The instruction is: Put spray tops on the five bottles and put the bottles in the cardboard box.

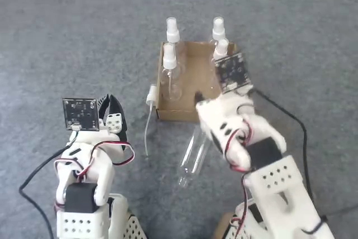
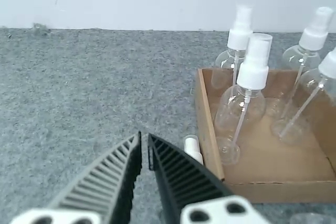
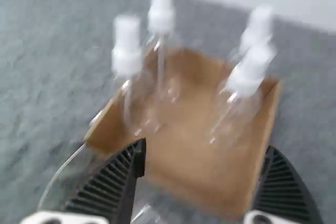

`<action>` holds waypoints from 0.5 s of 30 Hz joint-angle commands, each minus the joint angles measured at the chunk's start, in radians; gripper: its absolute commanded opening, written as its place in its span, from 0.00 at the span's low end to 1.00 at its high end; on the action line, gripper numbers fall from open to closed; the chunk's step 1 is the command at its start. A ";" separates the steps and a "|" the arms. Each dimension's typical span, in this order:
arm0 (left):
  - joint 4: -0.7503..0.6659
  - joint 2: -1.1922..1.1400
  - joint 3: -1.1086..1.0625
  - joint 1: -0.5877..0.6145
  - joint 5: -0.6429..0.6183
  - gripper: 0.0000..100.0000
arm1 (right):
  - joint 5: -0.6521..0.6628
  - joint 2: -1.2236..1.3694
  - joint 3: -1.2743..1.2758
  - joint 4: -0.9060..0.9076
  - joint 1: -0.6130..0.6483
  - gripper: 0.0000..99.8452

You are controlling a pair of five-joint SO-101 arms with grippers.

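Cardboard box (image 1: pixel 173 113) at the far middle of the counter (image 1: pixel 67 37). Inside it, standing: left bottle (image 1: pixel 170 79) near the left wall, right bottle (image 1: pixel 221 48) toward the right wall. Rear left bottle (image 1: pixel 172 29) and rear right bottle (image 1: pixel 218 26) at the far wall, inside or behind unclear. Loose spray top (image 1: pixel 151 94) on the counter, just beside the box's left wall. Lying bottle (image 1: pixel 193 158) on the counter before the box, near its front wall.

Four capped bottles (image 1: pixel 169 70) upright at box (image 1: pixel 176 113); fifth bottle (image 1: pixel 193 158) lying.
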State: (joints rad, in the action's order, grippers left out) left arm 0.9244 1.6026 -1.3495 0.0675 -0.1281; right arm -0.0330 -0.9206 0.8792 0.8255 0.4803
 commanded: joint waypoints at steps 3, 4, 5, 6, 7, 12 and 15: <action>-0.025 0.011 0.007 -0.005 -0.006 0.01 | -0.133 -0.035 -0.021 0.248 0.160 0.29; -0.025 0.009 0.007 -0.005 -0.006 0.01 | -0.141 -0.022 -0.021 0.266 0.194 0.29; -0.028 0.009 0.007 -0.005 -0.006 0.01 | -0.149 -0.007 -0.021 0.280 0.234 0.29; -0.034 0.008 0.005 -0.005 -0.006 0.01 | -0.150 0.008 -0.021 0.292 0.271 0.29; -0.035 0.006 0.004 -0.005 -0.006 0.01 | -0.166 0.027 -0.021 0.300 0.305 0.29; -0.035 0.006 0.004 -0.005 -0.005 0.01 | -0.278 0.145 -0.021 0.272 0.380 0.29; -0.035 0.006 0.004 -0.005 -0.005 0.01 | -0.321 0.219 -0.021 0.236 0.375 0.29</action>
State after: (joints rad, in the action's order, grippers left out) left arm 0.9183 1.6026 -1.3495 0.0660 -0.1281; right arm -0.2923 -0.7871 0.8792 1.1047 0.8470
